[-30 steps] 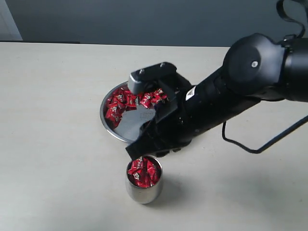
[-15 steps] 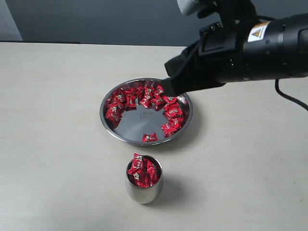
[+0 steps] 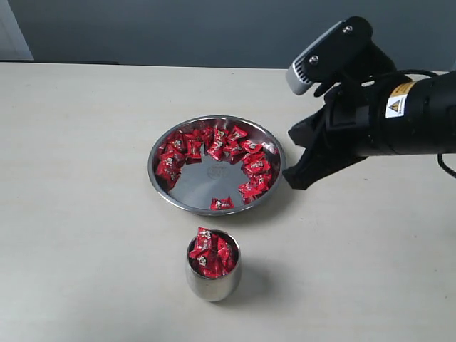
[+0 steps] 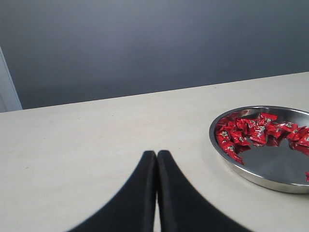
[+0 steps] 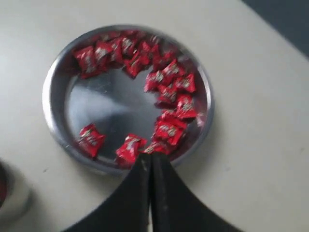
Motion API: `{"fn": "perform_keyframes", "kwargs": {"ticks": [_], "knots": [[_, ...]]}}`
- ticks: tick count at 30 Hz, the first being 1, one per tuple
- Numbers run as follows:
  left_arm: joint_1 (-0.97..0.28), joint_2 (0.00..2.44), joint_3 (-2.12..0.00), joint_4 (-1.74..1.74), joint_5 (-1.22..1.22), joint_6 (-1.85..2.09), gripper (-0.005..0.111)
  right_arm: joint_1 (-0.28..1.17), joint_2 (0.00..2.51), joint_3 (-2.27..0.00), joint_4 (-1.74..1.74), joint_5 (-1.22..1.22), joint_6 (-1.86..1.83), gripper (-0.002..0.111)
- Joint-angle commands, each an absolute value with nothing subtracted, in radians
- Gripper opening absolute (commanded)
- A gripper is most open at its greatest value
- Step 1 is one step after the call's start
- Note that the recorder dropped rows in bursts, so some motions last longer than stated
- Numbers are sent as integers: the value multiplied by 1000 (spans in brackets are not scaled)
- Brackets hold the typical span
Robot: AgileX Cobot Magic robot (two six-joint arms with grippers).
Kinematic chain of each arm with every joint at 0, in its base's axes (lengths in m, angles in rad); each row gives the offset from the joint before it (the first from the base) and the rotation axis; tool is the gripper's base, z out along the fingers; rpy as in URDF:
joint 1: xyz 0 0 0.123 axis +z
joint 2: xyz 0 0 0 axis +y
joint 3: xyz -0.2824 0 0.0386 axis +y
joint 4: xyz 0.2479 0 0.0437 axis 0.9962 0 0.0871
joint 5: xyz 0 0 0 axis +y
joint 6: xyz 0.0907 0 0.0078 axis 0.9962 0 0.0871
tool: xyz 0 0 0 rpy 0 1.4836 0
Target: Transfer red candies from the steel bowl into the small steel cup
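Observation:
The steel bowl (image 3: 162, 187) lies mid-table, with red candies (image 3: 214, 142) ringing its far and right sides and one loose near its front rim. In front of it stands the small steel cup (image 3: 212, 281), heaped with red candies (image 3: 211, 254). My right gripper (image 3: 291, 181) hovers just off the bowl's right rim, shut with nothing between its fingers. In the right wrist view its tips (image 5: 149, 155) sit above the bowl (image 5: 106, 106) edge and the candies (image 5: 169, 92). My left gripper (image 4: 157, 153) is shut and empty above bare table, apart from the bowl (image 4: 227, 157).
The pale table top (image 3: 85, 214) spreads all round the bowl and cup. A dark wall (image 3: 178, 28) runs behind its far edge. The right arm's black body and cable (image 3: 399, 114) hang over the table's right side.
My right gripper was over the cup with its jaws apart; it shut, lifted away, swung over the bowl's far side and now hangs off the bowl's right rim. Bowl and cup have not moved.

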State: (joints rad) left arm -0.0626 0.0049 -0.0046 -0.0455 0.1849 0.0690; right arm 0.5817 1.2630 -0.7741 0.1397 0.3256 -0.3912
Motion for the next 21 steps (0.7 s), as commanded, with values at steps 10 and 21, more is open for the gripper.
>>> {"fn": "perform_keyframes", "kwargs": {"ticks": [10, 21], "knots": [[-62, 0, 0, -47, 180, 68, 2, 336, 1088, -256, 405, -312, -348, 0], [-62, 0, 0, -47, 180, 68, 2, 115, 437, 0, 387, -106, -462, 0]]}}
